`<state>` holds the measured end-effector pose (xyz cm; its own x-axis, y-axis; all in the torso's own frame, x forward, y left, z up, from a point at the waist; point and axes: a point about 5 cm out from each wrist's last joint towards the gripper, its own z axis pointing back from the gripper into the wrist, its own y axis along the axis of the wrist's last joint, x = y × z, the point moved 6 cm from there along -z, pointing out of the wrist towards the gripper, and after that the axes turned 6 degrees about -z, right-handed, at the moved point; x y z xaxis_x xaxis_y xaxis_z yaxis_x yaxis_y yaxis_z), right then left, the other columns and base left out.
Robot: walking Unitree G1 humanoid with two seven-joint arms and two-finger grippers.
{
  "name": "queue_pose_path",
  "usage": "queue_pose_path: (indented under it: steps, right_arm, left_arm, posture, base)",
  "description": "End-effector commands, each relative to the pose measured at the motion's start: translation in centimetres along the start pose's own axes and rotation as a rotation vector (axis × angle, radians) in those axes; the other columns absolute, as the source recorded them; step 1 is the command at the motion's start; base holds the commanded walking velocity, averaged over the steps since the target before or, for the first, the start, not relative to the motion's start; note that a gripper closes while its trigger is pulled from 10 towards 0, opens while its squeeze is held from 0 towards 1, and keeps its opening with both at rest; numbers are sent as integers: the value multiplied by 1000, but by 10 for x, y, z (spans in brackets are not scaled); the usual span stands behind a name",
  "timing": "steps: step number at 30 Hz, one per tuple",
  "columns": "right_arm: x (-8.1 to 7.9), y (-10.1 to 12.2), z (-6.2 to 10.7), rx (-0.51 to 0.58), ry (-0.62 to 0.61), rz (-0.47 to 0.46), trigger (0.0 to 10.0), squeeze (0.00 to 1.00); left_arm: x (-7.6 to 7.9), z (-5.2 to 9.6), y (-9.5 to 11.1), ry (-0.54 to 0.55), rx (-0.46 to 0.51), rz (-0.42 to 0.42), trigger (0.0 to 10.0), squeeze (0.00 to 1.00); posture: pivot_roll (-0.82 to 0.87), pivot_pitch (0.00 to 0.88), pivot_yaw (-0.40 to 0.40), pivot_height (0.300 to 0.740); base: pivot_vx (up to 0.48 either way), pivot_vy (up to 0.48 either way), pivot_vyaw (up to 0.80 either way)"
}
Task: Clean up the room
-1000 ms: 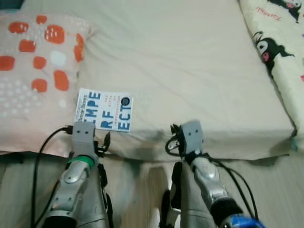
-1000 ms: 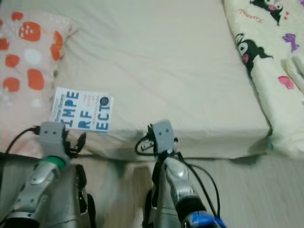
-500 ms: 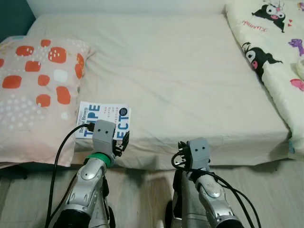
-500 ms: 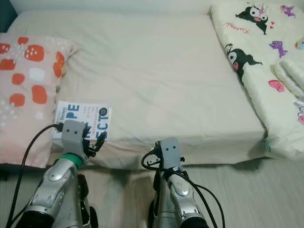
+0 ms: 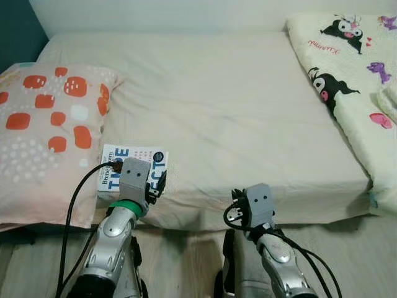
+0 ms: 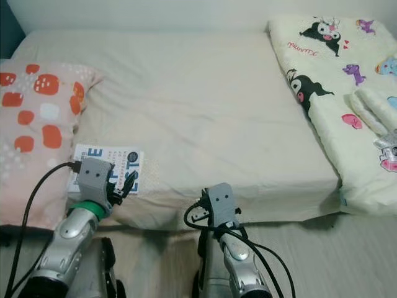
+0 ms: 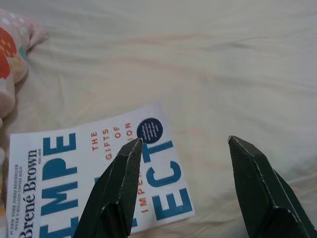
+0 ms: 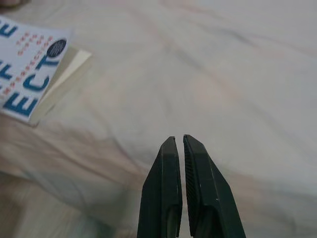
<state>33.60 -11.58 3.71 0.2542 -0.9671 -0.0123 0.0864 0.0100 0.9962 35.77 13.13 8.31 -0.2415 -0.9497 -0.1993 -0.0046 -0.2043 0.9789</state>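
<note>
1. The tidying is judged to be at an early stage: the book (image 5: pixel 132 171) is not yet picked up and lies flat near the front edge of the bed (image 5: pixel 248 124), just beside the spotted pillow (image 5: pixel 49 130).
2. The left end effector (image 7: pixel 181 144) is held over the book's near corner with its fingers spread apart and nothing between them.
3. The right end effector (image 8: pixel 178 141) is held before the bed's front edge, fingers pressed together and empty.
4. What is left is judged to be grasping the book and putting it away.
5. The bed is covered by a plain cream sheet; a cartoon-printed blanket (image 6: pixel 335 93) lies along its right side. A pale wooden floor (image 6: pixel 347 248) is seen below.
</note>
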Motion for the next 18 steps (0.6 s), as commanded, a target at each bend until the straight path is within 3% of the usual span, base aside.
queue_pose_path:
  steps: [1,18]
  right_arm:
    - [3,-9,5,-35,-10,-10,10000,0]
    - [0,-6,2,-38,9,0,10000,0]
  left_arm:
    - [0,2,-7,4,-18,-10,10000,0]
    - [-4,1,-11,36,-36,-23,10000,0]
  posture:
    - [-16,83,-33,627]
    - [-16,88,-31,687]
  base:
    - [0,0,0]
    - [0,0,0]
